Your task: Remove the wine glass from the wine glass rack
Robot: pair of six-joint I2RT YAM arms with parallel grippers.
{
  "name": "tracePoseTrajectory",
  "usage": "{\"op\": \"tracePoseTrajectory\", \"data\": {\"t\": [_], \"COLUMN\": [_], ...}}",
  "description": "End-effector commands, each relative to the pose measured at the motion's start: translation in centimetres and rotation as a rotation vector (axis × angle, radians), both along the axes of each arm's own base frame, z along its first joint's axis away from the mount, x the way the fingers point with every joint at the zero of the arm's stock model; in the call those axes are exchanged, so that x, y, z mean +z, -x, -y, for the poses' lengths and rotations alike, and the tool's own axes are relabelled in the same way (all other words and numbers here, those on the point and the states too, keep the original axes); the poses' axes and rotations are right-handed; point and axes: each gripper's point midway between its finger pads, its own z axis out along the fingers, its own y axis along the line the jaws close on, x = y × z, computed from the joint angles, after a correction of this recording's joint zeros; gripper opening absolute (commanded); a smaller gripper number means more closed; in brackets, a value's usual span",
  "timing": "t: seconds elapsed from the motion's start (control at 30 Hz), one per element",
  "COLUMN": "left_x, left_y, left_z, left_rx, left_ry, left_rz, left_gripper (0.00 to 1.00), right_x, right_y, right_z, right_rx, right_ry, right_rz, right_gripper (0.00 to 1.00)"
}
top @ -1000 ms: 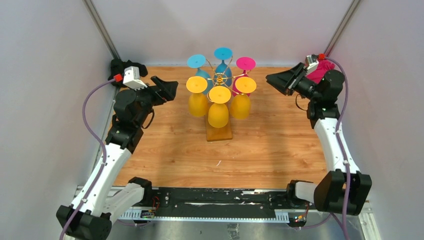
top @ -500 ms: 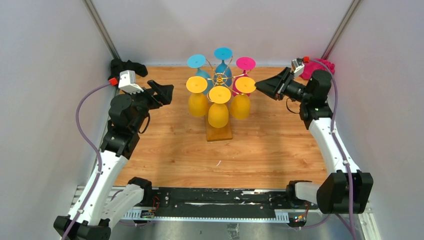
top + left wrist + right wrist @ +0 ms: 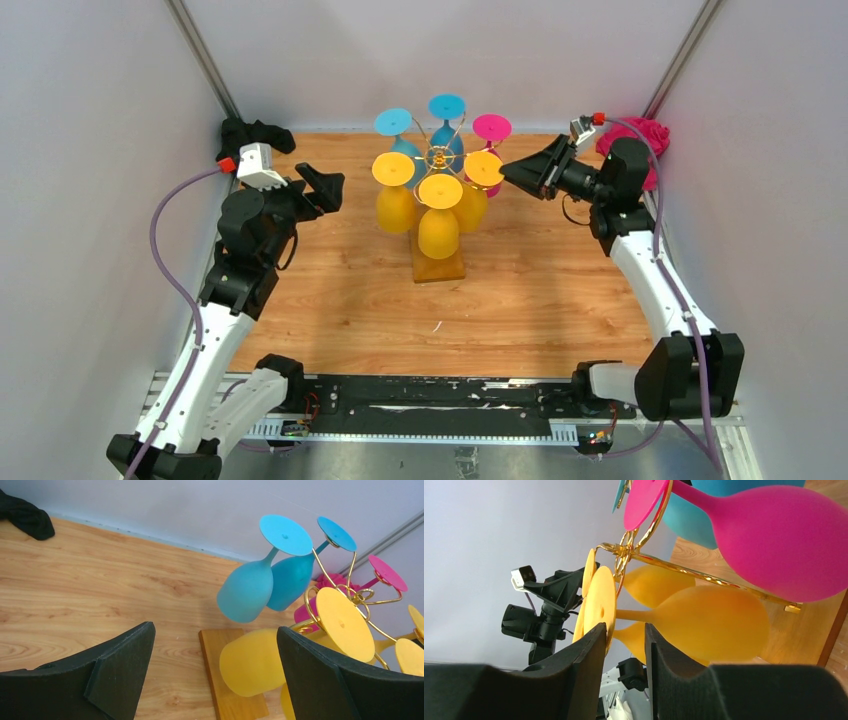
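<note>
Your right end effector [image 3: 508,172] is at the right side of the wine glass rack [image 3: 438,265], which stands mid-table [image 3: 540,290]. Its fingers [image 3: 584,675] are a narrow gap apart with nothing clamped, and their tips are just beside the round foot of the nearest yellow wine glass [image 3: 709,625], which hangs bowl-down and tilted from a gold arm. Your left end effector [image 3: 325,185] hovers left of the rack, apart from it, fingers spread wide and empty, facing the blue glasses [image 3: 247,590] and another yellow glass [image 3: 252,667].
</note>
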Motion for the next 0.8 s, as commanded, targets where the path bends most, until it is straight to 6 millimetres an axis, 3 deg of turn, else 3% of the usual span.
{"op": "tracePoseTrajectory", "data": {"t": [0.0,0.43,0.77], "left_x": [0.5,-0.1,-0.6], "left_y": [0.2,0.1,0.0], "left_z": [-0.1,0.4,0.4], "left_rx": [-0.003,-0.021,-0.018], "left_ry": [-0.004,0.018,0.015], "left_rz": [0.017,0.008,-0.003], "left_gripper": [0.98,0.98,0.98], "right_x": [1.7,2.4,3.3], "right_y": [1.0,1.4,1.2], "right_z": [-0.4,-0.4,-0.8], "right_rx": [0.005,0.002,0.019], "right_ry": [0.001,-0.003,-0.029], "right_rz": [0.038,0.042,0.034], "right_gripper": [0.38,0.28,0.06]}}
